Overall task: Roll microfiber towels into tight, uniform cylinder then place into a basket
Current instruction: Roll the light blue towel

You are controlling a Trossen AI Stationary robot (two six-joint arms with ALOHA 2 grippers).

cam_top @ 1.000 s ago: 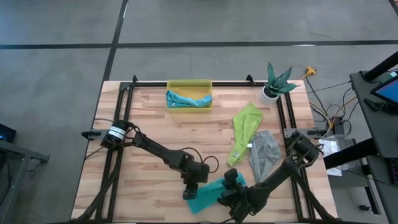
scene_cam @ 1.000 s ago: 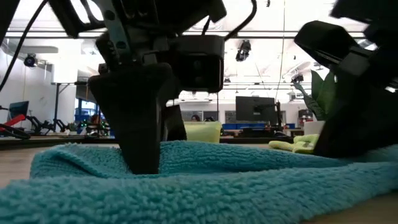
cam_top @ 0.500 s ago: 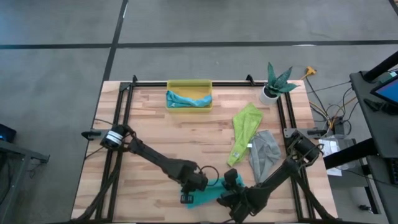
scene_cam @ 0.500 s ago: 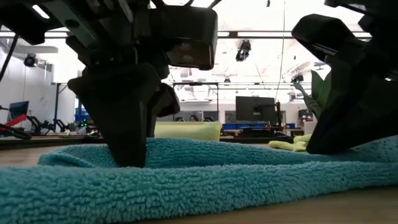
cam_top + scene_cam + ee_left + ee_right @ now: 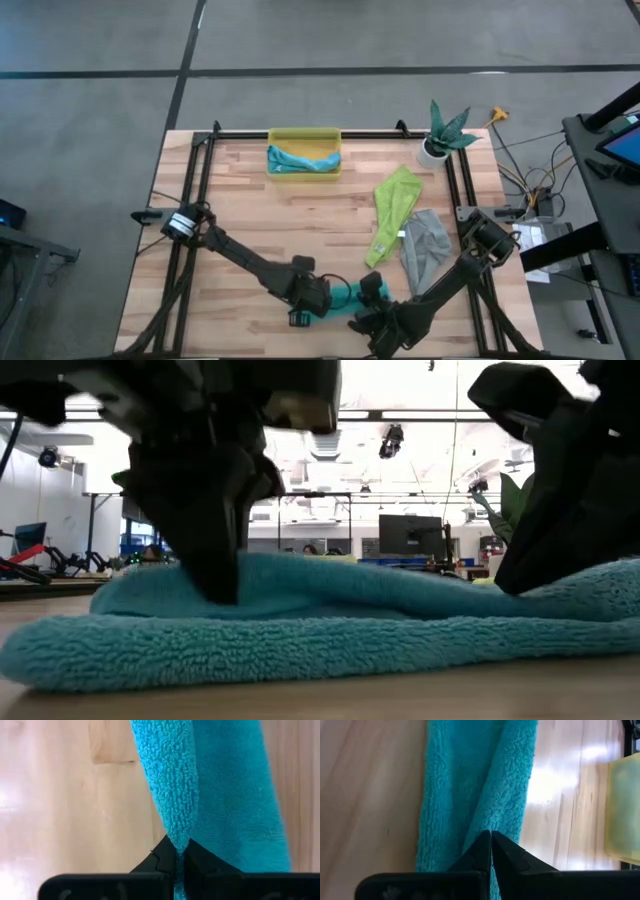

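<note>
One towel binned, one mid-roll, two still loose.

Basket (image 5: 304,135), far across the surface from both sets of jaws, holds one light blue towel (image 5: 300,160), bunched more than neatly rolled as far as I can tell; nothing else in it. Left gripper (image 5: 300,312) & right gripper (image 5: 370,318) sit low at the near edge, each w/ jaws pinched together on an edge of the teal towel (image 5: 340,298), which lies folded over itself btwn them, so I'd say the roll's only begun. Green towel (image 5: 392,210) & grey towel (image 5: 424,245) lie flat beyond the right jaws, untouched. Roughly a quarter done: three to roll & bin.
</note>
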